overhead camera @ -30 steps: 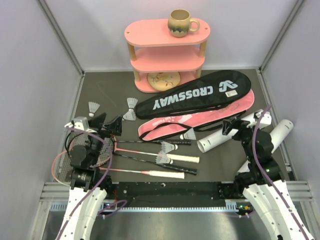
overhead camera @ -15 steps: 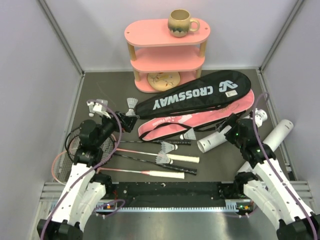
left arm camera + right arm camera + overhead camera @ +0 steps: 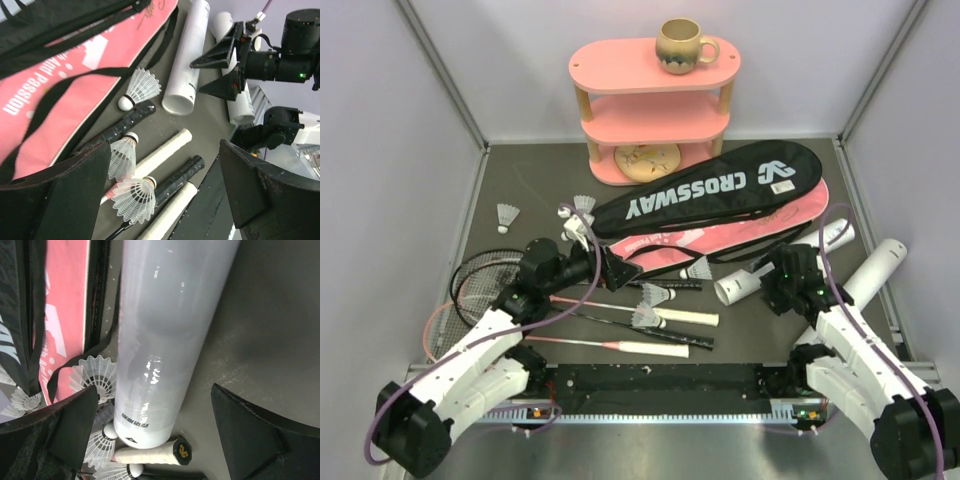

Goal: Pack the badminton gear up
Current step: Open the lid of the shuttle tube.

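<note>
Crowded table [image 3: 265, 315]: my right tool [image 3: 155, 425], spread empty over the white tube [image 3: 165, 315], could knock it rolling into shuttlecocks [image 3: 97, 372] beside it.

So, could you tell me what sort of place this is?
Likely a robot test booth: plain walls box in a dark table, a left arm and right arm bolted to a metal rail, and rackets lie out as props.
</note>
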Action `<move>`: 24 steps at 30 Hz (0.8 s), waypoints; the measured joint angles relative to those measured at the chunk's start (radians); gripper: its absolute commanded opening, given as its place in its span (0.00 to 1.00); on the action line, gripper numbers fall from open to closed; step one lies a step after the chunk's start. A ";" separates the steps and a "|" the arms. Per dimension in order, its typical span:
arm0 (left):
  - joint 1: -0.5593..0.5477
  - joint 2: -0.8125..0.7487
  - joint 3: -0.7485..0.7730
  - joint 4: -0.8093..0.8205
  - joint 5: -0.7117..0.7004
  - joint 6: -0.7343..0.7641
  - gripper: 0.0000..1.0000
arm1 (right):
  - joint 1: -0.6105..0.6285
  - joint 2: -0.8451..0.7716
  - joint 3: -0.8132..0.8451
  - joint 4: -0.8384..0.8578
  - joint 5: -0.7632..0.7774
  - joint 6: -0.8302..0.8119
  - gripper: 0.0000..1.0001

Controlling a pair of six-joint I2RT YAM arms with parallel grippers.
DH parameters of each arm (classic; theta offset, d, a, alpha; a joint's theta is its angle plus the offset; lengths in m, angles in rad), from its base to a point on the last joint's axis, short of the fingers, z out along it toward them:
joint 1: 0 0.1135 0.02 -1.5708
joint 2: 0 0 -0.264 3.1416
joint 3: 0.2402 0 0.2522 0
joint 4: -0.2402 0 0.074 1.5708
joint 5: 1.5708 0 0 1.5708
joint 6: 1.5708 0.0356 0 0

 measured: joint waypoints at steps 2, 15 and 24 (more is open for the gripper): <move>-0.041 0.025 -0.006 0.011 -0.014 -0.010 0.92 | -0.002 0.005 -0.015 0.015 -0.005 0.019 0.92; -0.238 0.173 -0.008 0.128 -0.098 -0.043 0.82 | -0.006 0.092 -0.118 0.209 -0.065 0.130 0.79; -0.341 0.315 0.007 0.227 -0.141 -0.082 0.70 | -0.029 0.049 -0.209 0.344 -0.086 0.208 0.48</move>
